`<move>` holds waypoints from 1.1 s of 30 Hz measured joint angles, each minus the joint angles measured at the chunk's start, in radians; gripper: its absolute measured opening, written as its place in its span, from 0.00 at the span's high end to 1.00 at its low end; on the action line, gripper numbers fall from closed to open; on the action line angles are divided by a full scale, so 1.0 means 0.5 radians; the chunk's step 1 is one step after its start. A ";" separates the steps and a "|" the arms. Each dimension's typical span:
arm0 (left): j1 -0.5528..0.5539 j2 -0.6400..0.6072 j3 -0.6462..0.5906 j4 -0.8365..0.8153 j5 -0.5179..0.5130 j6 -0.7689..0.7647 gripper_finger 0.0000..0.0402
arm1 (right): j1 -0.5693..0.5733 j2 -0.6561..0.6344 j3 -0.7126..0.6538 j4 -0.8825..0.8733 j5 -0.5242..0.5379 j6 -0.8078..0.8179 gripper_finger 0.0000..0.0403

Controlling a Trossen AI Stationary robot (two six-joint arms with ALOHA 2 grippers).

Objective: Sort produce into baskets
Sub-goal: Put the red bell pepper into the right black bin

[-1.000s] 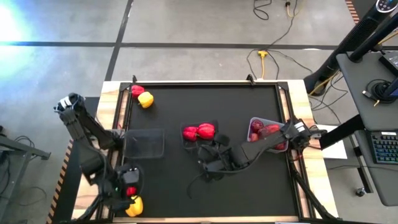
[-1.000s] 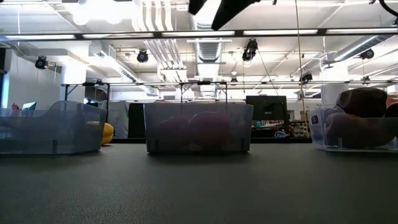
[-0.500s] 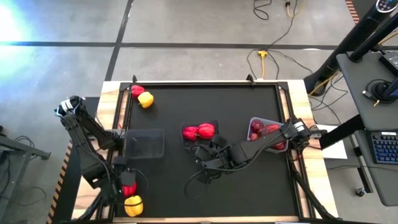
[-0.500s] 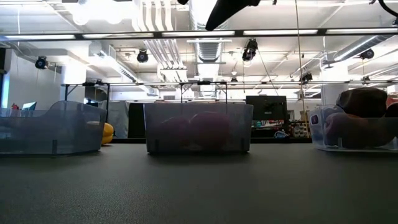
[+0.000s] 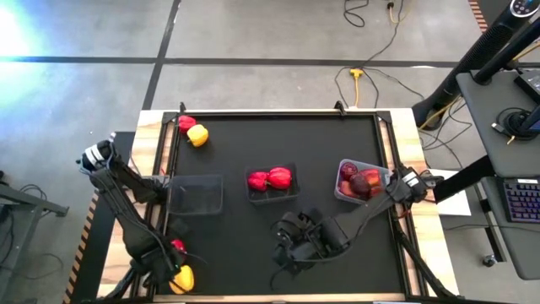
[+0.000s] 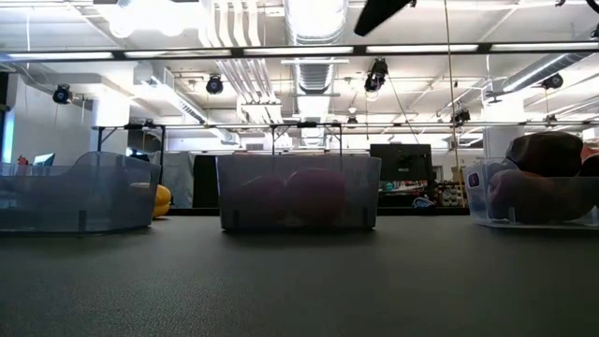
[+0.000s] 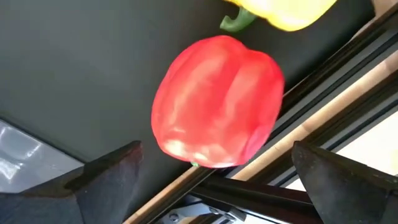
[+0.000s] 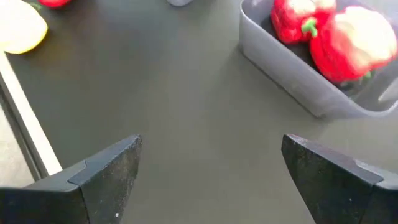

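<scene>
Seen from above, a black worktop (image 5: pixel 253 152) holds three clear baskets in a row across its middle. The left gripper (image 5: pixel 165 263) has dropped to the near left corner, where a red pepper (image 5: pixel 178 247) and a yellow pepper (image 5: pixel 183 278) lie close together beside the worktop's edge rail. Over the past second its fingers (image 7: pixel 106 171) have spread from partly closed to wide apart, and in the left wrist view they now stand on either side of the red pepper without visibly pressing on it. This reads as the approach to a pick, with the grasp itself not yet made. The right gripper (image 5: pixel 287 249) has drawn back from beside the middle basket (image 5: pixel 272 196) toward the near centre of the worktop; its fingers are wide apart and hold nothing. The middle basket holds two red peppers, so the red one in the corner most likely belongs there. The right basket (image 5: pixel 342 191) holds several dark maroon apples. The left basket (image 5: pixel 194 194) looks empty and probably awaits the yellow peppers. Another red pepper (image 5: pixel 186 123) and yellow pepper (image 5: pixel 197 135) sit together at the far left corner, not yet sorted. About half the produce seems still to be placed.
</scene>
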 joint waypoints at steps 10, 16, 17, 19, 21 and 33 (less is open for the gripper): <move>0.036 0.021 -0.115 0.125 0.078 0.017 0.01 | 0.009 0.000 -0.066 0.001 -0.004 0.008 0.06; 0.137 0.065 -0.142 0.198 0.045 -0.066 0.01 | 0.008 0.000 -0.066 0.001 -0.003 -0.015 0.06; 0.157 0.077 -0.144 0.236 0.014 -0.093 0.01 | 0.008 0.000 -0.066 0.001 -0.002 -0.015 0.06; 0.204 0.092 -0.150 0.228 0.021 -0.098 0.01 | 0.008 0.000 -0.067 0.001 -0.002 -0.017 0.06; 0.243 0.089 -0.139 0.224 0.016 -0.085 0.02 | 0.010 0.000 -0.066 -0.002 -0.002 -0.021 0.06; 0.374 0.142 -0.140 0.500 -0.049 -0.188 0.07 | 0.027 0.000 -0.066 -0.011 -0.016 -0.040 0.06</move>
